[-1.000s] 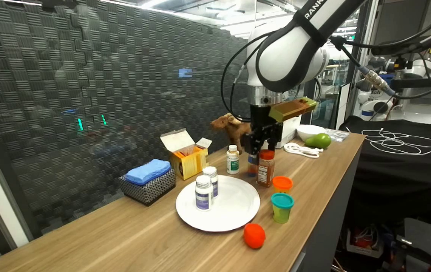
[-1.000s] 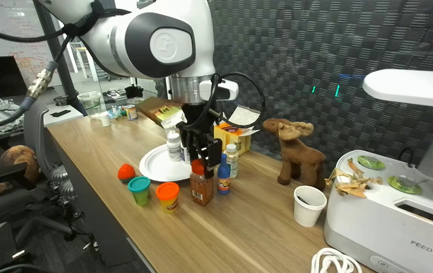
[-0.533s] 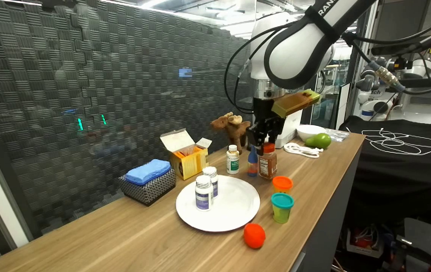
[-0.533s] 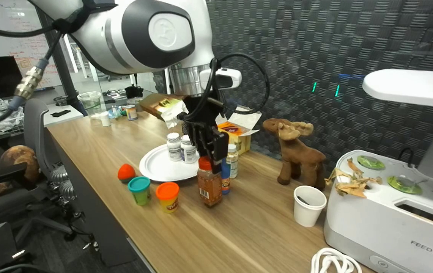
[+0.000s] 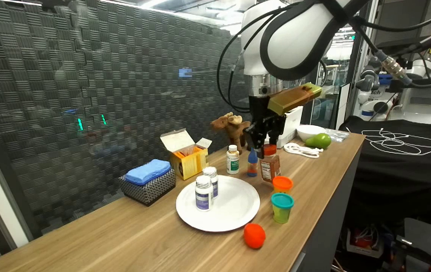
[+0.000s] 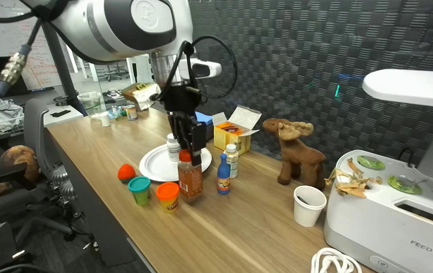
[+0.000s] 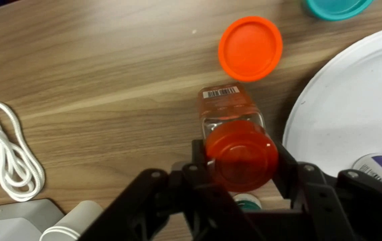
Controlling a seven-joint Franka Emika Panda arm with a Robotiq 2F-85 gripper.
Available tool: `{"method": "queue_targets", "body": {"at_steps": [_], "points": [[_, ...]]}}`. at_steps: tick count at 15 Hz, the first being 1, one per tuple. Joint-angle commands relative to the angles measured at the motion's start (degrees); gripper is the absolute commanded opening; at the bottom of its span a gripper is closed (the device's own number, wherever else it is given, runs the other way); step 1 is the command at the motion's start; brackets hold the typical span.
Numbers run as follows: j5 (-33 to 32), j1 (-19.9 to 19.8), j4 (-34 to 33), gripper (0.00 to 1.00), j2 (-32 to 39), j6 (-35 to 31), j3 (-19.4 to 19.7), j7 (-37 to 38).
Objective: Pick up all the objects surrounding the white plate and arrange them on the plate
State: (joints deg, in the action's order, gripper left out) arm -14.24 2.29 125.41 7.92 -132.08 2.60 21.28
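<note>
Counter (image 6: 239, 231) below, the pincer (image 7: 240, 155) clasps a spice jar (image 6: 190, 181).

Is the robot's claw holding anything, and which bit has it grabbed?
Yes, the claw is holding the spice jar by its red cap, pinched from both sides.

In an exterior view I am seen along the counter (image 5: 132, 234) from above, plate (image 5: 234, 211) nearer than me, wall (image 5: 105, 83) at left; in an exterior view I am seen from the opposite end, wall at right, white machine (image 6: 383, 223) close. My wrist view looks steeply down past my fingers (image 7: 286, 167), close over the jar (image 7: 239, 144); all three share jar, plate, orange cup (image 7: 250, 48) and teal cup (image 7: 338, 8).
</note>
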Motion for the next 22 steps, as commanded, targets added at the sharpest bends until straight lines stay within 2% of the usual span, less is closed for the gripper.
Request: {"method": "queue_targets", "body": {"at_steps": [1,6,11,16,22], "points": [[1.08,2.12,-0.72,0.25,-0.35,2.04,-2.21,3.63],[0.15,4.52,-2.03,0.25,0.96,1.08,-4.08,8.44],[1.81,5.33,-3.64,0.25,1.98,0.99,-4.55,9.61],[7.33,5.73,-5.18,0.25,4.14,1.25,-5.24,9.82],[16.62,6.89,-6.24,0.25,6.55,-4.5,-6.5,12.03]]}}
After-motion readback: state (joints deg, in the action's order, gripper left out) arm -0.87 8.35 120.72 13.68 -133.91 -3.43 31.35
